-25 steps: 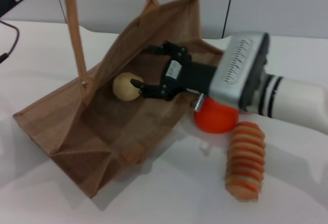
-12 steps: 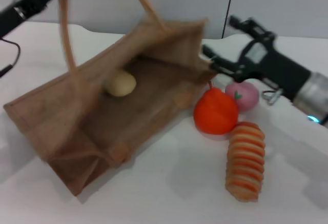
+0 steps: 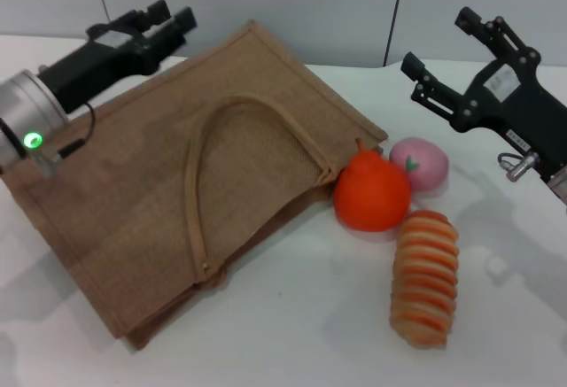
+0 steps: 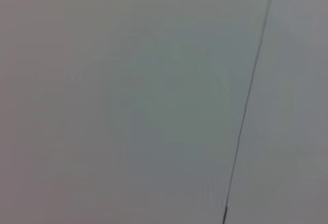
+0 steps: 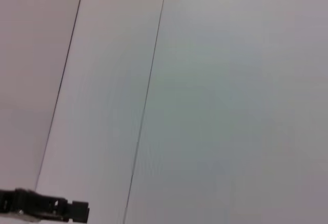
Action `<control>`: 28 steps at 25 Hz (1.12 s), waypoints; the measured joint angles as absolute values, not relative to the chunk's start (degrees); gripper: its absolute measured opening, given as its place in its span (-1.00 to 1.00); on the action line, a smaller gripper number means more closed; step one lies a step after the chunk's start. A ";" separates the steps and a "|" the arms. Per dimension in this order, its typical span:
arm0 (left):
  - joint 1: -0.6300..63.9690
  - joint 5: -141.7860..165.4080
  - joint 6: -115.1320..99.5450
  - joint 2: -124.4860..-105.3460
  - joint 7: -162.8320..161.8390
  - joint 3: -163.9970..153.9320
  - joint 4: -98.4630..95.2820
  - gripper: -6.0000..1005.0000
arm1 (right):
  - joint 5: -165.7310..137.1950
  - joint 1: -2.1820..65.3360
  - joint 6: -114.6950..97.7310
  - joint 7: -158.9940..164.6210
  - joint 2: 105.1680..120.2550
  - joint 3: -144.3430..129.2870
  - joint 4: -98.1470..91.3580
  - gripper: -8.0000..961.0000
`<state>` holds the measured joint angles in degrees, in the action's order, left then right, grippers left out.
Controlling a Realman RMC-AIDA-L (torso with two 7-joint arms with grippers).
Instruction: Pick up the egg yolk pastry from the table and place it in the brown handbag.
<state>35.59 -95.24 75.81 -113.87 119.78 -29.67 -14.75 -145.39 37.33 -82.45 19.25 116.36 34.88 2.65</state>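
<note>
a: bag status?
b: brown handbag point(image 3: 142, 201) lies flat on the white surface point(image 3: 292, 334) now, mouth collapsed, one looped handle point(image 3: 232, 161) draped across its top face. can't see inside at all.
a: egg yolk pastry?
b: not visible in any view. 0.5 s ago it sat inside the open bag, and it isn't out on the surface, but w/ the bag flat can't confirm where it is.
a: what else changed?
b: 1 s ago the right claw was reaching into the bag beside the pastry; 0.5 s ago it was already out and the bag was still held open by its handle. now the bag is down and the handle is free.
a: claws?
b: right claw point(image 3: 447, 59) is up above the far right of the surface, behind the pink peach point(image 3: 420, 163), fingers spread wide apart, holding nothing. left claw point(image 3: 164, 22) hangs over the bag's far left corner, fingers close together w/ nothing seen between them. the right wrist view catches its dark tip point(image 5: 46, 207) against the wall; left wrist view shows wall only.
a: rest of the stuff?
b: orange fruit point(image 3: 372, 192) touching the bag's right edge, peach just behind it, striped bread roll point(image 3: 425, 276) just in front, nearer the robot.
</note>
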 joint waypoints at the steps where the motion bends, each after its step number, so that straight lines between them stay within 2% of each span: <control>1: 35.63 -95.42 75.44 -114.45 121.73 -29.52 -14.75 -0.23 | -144.92 37.11 -82.47 19.24 116.39 34.97 2.65 0.85; 5: 36.31 -97.76 73.53 -116.47 132.09 -29.29 -12.48 0.01 | -140.23 35.35 -82.57 19.20 116.49 35.23 2.72 0.84; 9: 37.04 -102.97 72.93 -116.42 143.58 -29.27 -6.45 0.26 | -135.13 33.72 -82.72 19.10 116.54 35.27 2.71 0.84; 16: 36.33 -113.50 75.23 -116.70 157.73 -29.26 -0.39 0.26 | -125.80 30.27 -84.57 15.67 116.90 35.33 3.15 0.84; 28: 30.89 -125.89 87.56 -116.64 158.89 -29.26 0.85 0.25 | -116.00 27.38 -85.47 12.57 117.07 35.17 4.97 0.84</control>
<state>30.89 -125.89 87.56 -116.64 158.90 -29.26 0.85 -116.00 27.38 -85.47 12.57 117.07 35.17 4.97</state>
